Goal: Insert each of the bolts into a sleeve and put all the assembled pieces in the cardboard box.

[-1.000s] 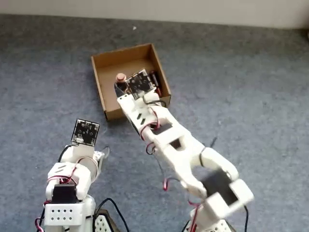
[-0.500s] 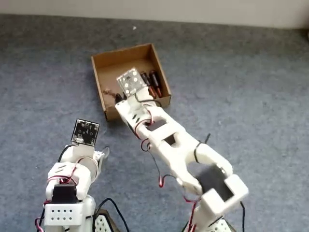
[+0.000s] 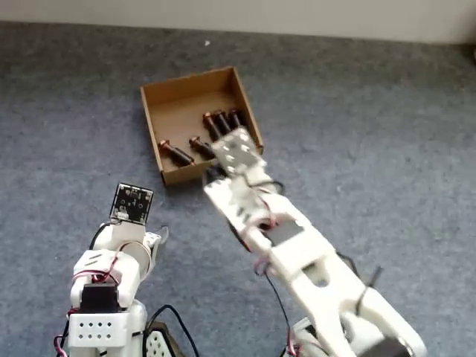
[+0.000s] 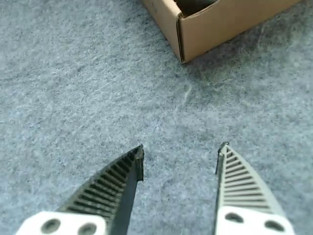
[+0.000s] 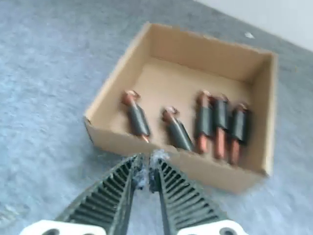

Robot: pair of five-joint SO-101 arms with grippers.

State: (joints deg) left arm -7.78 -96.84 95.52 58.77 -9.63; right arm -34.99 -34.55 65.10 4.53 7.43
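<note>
The cardboard box (image 3: pixel 155 123) stands on the grey carpet ahead of both arms. Several assembled pieces lie inside it, dark sleeves with copper bolts: one (image 3: pixel 176 153) by the left wall, one (image 3: pixel 199 146) beside it, three (image 3: pixel 223 121) side by side at the right. The right wrist view shows the same pieces (image 5: pixel 137 117) (image 5: pixel 177 129) (image 5: pixel 220 125) in the box (image 5: pixel 161 36). My right gripper (image 5: pixel 146 164) is shut with nothing in it, just outside the box's near wall. My left gripper (image 4: pixel 181 156) hangs open over bare carpet, a short way from a box corner (image 4: pixel 220 22).
The right arm (image 3: pixel 297 253) stretches diagonally from the lower right to the box's near wall. The left arm (image 3: pixel 111 260) is folded at the lower left. Grey carpet lies open on all sides of the box.
The right arm let go of a piece at the left of the box, then pulled back out over the near wall. The left arm has not moved.
</note>
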